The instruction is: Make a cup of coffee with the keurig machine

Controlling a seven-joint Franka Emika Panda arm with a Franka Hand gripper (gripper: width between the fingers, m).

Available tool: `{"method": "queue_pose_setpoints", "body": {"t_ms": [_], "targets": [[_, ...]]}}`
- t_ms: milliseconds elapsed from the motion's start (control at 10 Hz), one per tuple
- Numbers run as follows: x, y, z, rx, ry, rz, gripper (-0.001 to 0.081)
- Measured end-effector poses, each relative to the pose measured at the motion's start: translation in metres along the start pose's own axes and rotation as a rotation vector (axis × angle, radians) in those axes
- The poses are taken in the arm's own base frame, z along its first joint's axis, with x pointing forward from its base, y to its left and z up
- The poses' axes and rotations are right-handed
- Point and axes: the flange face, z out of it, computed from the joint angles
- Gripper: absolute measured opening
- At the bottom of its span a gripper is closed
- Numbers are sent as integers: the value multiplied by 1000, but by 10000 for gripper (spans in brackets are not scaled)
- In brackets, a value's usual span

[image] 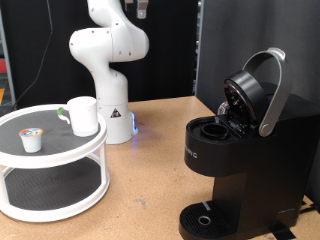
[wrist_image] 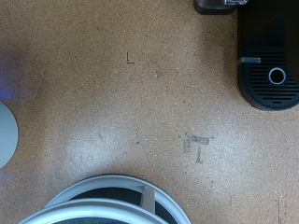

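Observation:
The white cup [image: 82, 115] stands upright on the top tier of a round white stand, at the exterior view's left. A small white pod with a coloured lid [image: 33, 138] sits beside it. The black keurig machine [image: 235, 150] stands at the exterior view's right with its silver-handled lid [image: 268, 92] raised and the pod chamber open. Its round drip base [image: 203, 220] holds nothing. The wrist view looks straight down from high up and shows the drip base [wrist_image: 276, 77] near one edge. The arm rises out of the exterior view's top, and the gripper's lower part shows at that view's top edge.
The two-tier round white stand [image: 52, 195] fills the exterior view's lower left, and its rim [wrist_image: 103, 198] shows in the wrist view. The white robot base [image: 110, 95] stands behind it. Bare brown tabletop [wrist_image: 131, 103] lies between stand and machine.

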Motion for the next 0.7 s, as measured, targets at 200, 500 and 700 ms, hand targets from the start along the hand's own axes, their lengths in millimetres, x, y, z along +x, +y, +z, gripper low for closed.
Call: {"method": "queue_pose_setpoints", "body": {"t_ms": [200,500,700], "targets": [[-11,10,0,15,19,-6,808],[-51,43,-1,21,35,-12,808],[-72,57,-2,14,34,-52,808]]}}
